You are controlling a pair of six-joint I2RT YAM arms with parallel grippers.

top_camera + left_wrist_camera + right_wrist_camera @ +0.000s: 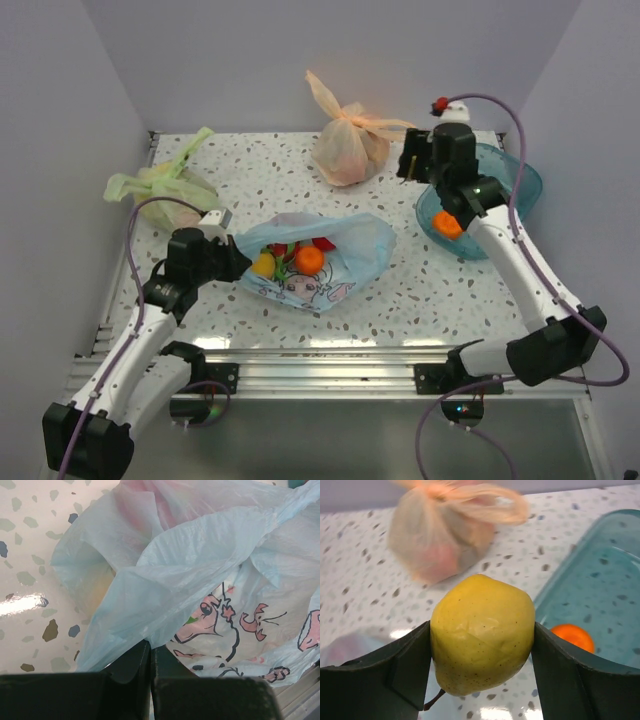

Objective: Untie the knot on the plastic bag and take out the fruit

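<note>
Right claw (pixel 481 630) pinches a pear (pixel 482 645) near the bowl (pixel 605 570); left claw (pixel 150 660) pinches the bag (pixel 200 565). Next, probably, release the pear above the bowl.

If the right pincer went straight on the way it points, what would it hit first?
The right pincer, shut on the yellow pear-shaped toy fruit, probably meets the speckled tabletop just before the knotted orange plastic bag; depth is unclear.

Bright even light, glare along the table (pixel 430 290) front, orange bag (pixel 450 535) motion-blurred, soft shadows.
</note>
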